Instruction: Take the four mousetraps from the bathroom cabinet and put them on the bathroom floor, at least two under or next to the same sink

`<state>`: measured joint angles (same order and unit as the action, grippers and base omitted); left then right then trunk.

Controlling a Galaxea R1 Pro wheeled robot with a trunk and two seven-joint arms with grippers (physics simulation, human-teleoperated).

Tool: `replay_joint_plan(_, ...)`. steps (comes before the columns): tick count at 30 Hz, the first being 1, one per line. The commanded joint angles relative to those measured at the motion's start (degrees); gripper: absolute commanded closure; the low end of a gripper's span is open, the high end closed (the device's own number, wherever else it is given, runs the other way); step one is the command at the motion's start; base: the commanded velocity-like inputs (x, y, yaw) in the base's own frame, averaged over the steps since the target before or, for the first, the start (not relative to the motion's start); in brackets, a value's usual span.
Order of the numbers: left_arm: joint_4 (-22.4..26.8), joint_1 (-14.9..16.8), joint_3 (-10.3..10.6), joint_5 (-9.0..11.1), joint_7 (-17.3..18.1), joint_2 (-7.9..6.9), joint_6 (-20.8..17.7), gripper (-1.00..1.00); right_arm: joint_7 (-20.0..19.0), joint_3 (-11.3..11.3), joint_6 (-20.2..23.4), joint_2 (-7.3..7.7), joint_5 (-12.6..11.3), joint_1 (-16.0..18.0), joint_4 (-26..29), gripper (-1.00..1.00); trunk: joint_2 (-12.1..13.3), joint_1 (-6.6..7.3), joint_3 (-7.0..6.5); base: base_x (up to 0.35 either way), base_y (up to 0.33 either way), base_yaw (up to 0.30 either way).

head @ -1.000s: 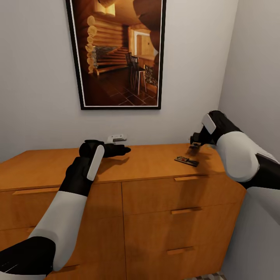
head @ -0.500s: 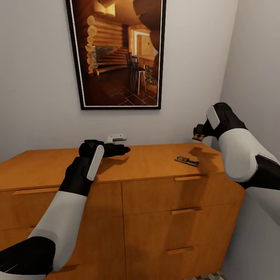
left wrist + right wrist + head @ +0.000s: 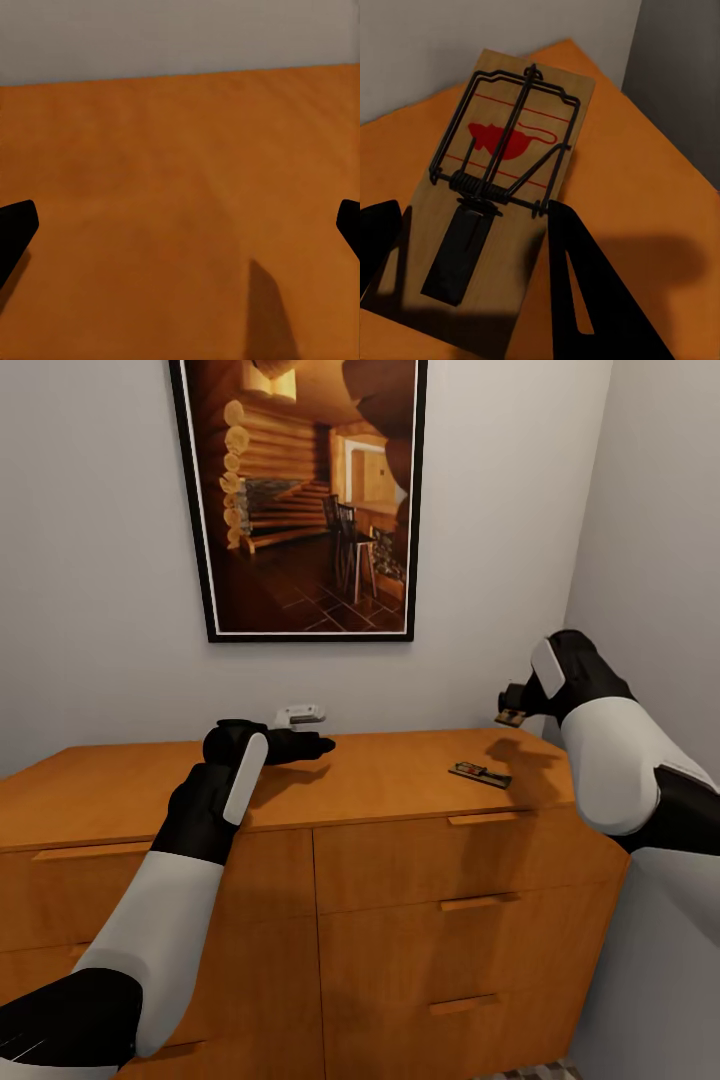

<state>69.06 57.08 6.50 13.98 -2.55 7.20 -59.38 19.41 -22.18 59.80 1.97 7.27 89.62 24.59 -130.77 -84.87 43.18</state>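
The orange-brown cabinet (image 3: 380,860) stands against the wall. One mousetrap (image 3: 480,772) lies flat on its top near the right end. My right gripper (image 3: 512,712) hangs in the air above the cabinet's right corner, shut on a second mousetrap (image 3: 510,716). In the right wrist view that tan mousetrap (image 3: 502,180), with dark wire and a red mark, sits between the dark fingers (image 3: 585,300). My left gripper (image 3: 305,745) hovers open over the middle of the top; the left wrist view has only bare wood (image 3: 180,187) between its fingers (image 3: 15,232).
A framed picture (image 3: 300,500) hangs on the wall above the cabinet. A small white object (image 3: 300,715) sits at the wall behind my left gripper. The side wall (image 3: 660,560) is close on the right. A strip of patterned floor (image 3: 540,1072) shows at the bottom.
My right gripper has risen from the cabinet top with a mousetrap in it and drifted slightly right. The left arm and the other mousetrap have not moved.
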Motion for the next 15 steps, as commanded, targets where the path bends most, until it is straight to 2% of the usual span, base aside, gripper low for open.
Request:
replay_joint_plan(1, 0.0, 0.0, 0.0, 0.3, -0.3, 0.00, -0.2, -1.00, -0.1, -0.4, 0.2, -0.05, 0.5, 0.0, 0.1, 1.00, 0.0, 0.01, 0.07, 0.000, 0.000, 0.000)
replay_joint_plan(6, 0.0, 0.0, 0.0, 0.3, -0.3, -0.02, -0.2, -1.00, -0.2, -0.4, 0.2, -0.04, 0.5, -0.1, 0.1, 1.00, 0.0, 0.01, 0.07, 0.000, 0.000, 0.000)
replay_joint_plan(9, -0.9, 1.0, 0.9, 1.5, -0.9, 0.88, -0.3, -1.00, -0.2, 0.6, 0.2, 0.94, -0.2, -1.1, 1.1, 1.00, 0.0, 0.01, 0.07, 0.000, 0.000, 0.000)
replay_joint_plan(11, -1.6, 1.7, 0.9, 2.2, -0.9, 0.88, -0.3, -1.00, -0.2, 1.2, 0.2, 1.44, -0.5, -1.7, 1.7, 1.00, 0.0, 0.01, 0.07, 0.000, 0.000, 0.000)
replay_joint_plan(12, -1.9, 2.0, 0.9, 2.5, -0.9, 0.88, -0.3, -1.00, -0.2, 1.5, 0.2, 1.44, -0.7, -2.1, 2.0, 1.00, 0.0, 0.01, 0.07, 0.000, 0.000, 0.000)
replay_joint_plan(15, -2.0, 2.3, -0.1, 1.4, -0.5, -0.10, -0.3, -1.00, -0.2, 2.1, 0.2, 0.45, -1.5, -2.7, 1.5, 1.00, 0.0, 0.01, 0.07, 0.000, 0.000, 0.000)
